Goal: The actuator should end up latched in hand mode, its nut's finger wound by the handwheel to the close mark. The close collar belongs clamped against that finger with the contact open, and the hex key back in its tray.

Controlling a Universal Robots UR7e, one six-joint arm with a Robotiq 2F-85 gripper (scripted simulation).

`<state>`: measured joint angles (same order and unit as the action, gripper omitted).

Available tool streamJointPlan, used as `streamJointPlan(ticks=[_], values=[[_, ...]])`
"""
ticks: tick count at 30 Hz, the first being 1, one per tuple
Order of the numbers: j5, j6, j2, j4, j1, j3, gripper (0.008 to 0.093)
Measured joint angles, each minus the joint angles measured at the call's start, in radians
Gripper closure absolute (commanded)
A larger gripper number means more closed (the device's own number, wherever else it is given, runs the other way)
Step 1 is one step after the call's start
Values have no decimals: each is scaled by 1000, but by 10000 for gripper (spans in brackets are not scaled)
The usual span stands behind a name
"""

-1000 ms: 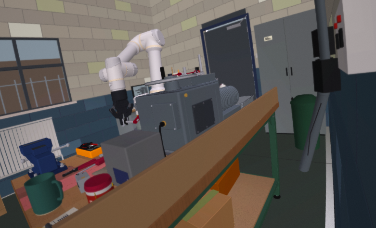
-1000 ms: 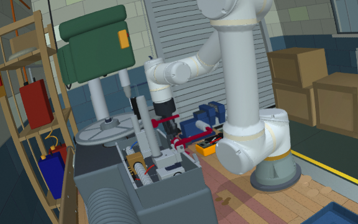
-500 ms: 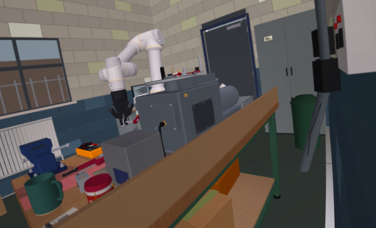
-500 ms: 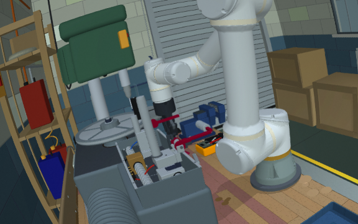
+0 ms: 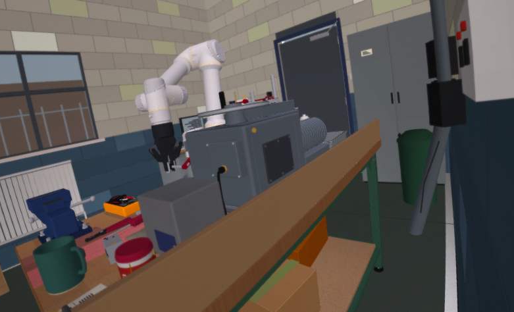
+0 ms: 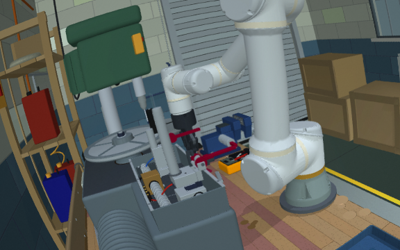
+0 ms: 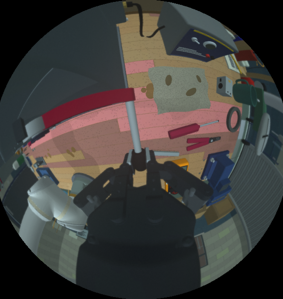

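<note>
The dark knob on the grey rod of the red mode lever (image 7: 88, 104) sits gripped in my closed gripper (image 7: 138, 161) beside the end of the grey actuator housing (image 5: 243, 149). From the side cameras the gripper (image 5: 170, 164) (image 6: 190, 143) hangs off the actuator's end, with the red lever (image 6: 186, 133) by it. The handwheel (image 6: 122, 144) lies flat on top of the housing. In the opened compartment I see the threaded screw (image 6: 159, 194), the brass nut (image 6: 150, 177) and a grey block (image 6: 188, 177). The hex key and its tray I cannot pick out.
A green drill press (image 6: 108, 52) stands behind the actuator. On the bench lie a blue vise (image 5: 55, 213), an orange meter (image 5: 122, 204), a grey box (image 5: 181, 213), a green mug (image 5: 59, 263), a red tin (image 5: 134, 255), a red screwdriver (image 7: 187, 129) and pliers (image 7: 201, 142).
</note>
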<state>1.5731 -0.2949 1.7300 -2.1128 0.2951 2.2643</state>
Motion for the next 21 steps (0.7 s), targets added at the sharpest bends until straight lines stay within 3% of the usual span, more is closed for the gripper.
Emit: streamJointPlan(ticks=[4, 12, 21], values=[[-1, 0, -2, -1, 0, 2, 702], [-2, 0, -5, -1, 0, 3, 702], [-2, 0, -5, -1, 0, 3, 534]])
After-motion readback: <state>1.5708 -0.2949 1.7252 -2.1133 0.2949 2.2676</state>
